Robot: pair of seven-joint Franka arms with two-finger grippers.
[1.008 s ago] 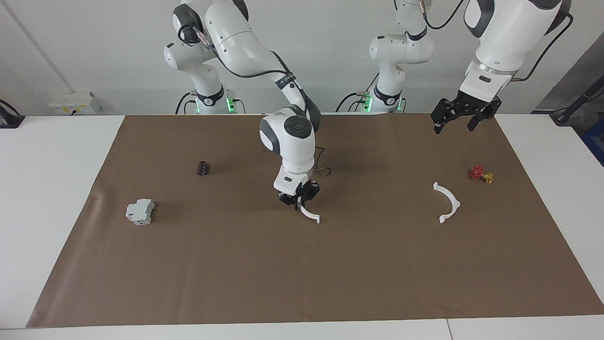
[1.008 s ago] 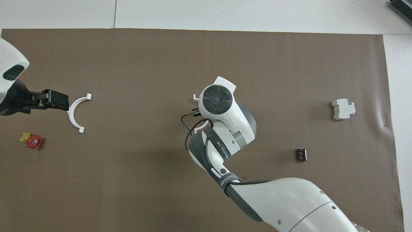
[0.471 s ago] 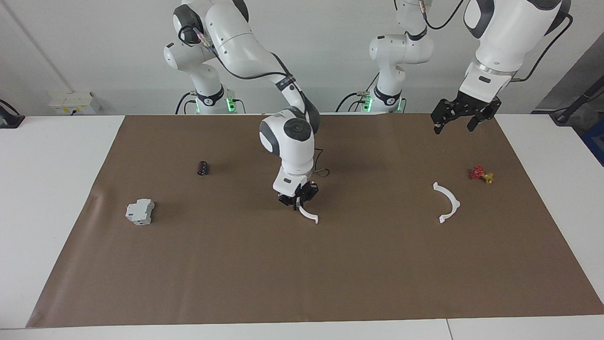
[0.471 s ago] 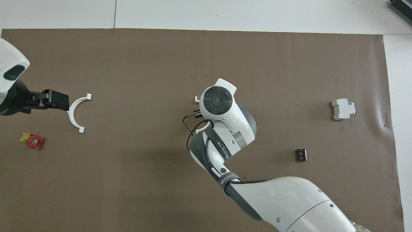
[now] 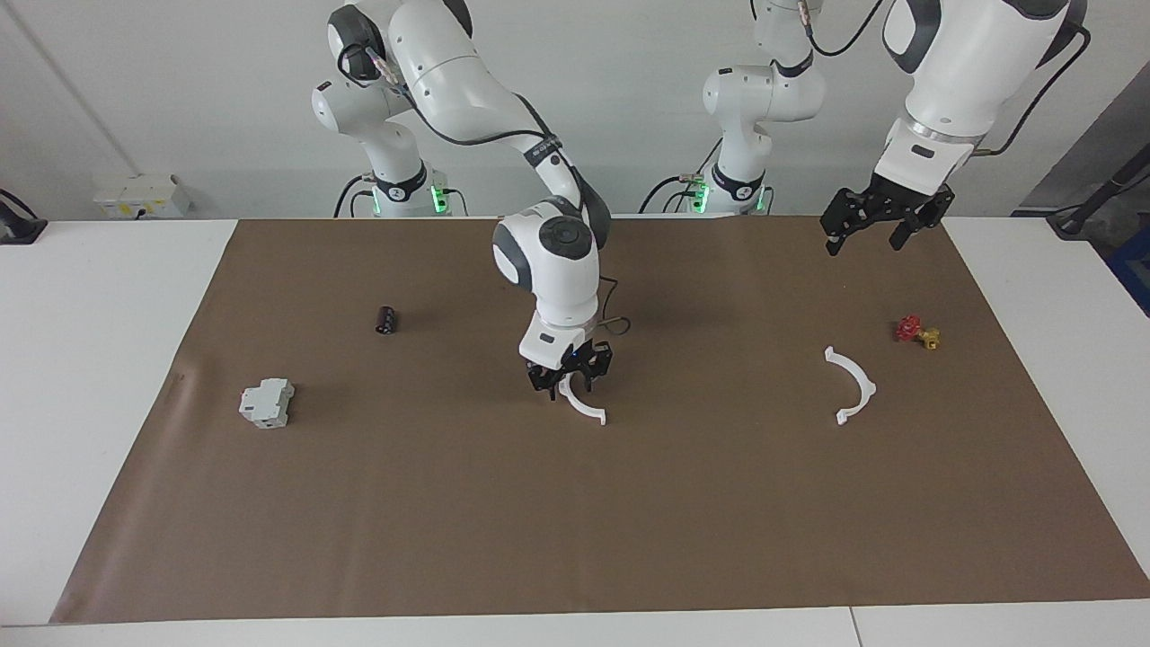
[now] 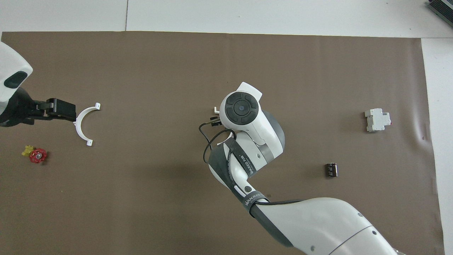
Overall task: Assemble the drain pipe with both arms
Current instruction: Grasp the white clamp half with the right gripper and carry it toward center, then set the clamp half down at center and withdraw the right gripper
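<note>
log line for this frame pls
right gripper: open, low over mid-mat half-ring | left gripper: open, raised, waiting | second half-ring: on mat beside red-yellow valve | unassembled

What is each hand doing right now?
Right hand: open, low over the middle half-ring, not holding it.
Left hand: open, empty, raised over the mat, waiting.

Two glossy white robot arms built from rounded, jointed segments. The right arm (image 5: 467, 81) has dark grey bands at its joints, a round dark grey cap with a ring of buttons on its wrist (image 6: 240, 107), a dark sleeve printed with white lettering, and a thin black cable looping beside it. The left arm (image 5: 952, 63) carries black cables. Both bases glow green. Each ends in a black two-finger tool.
</note>
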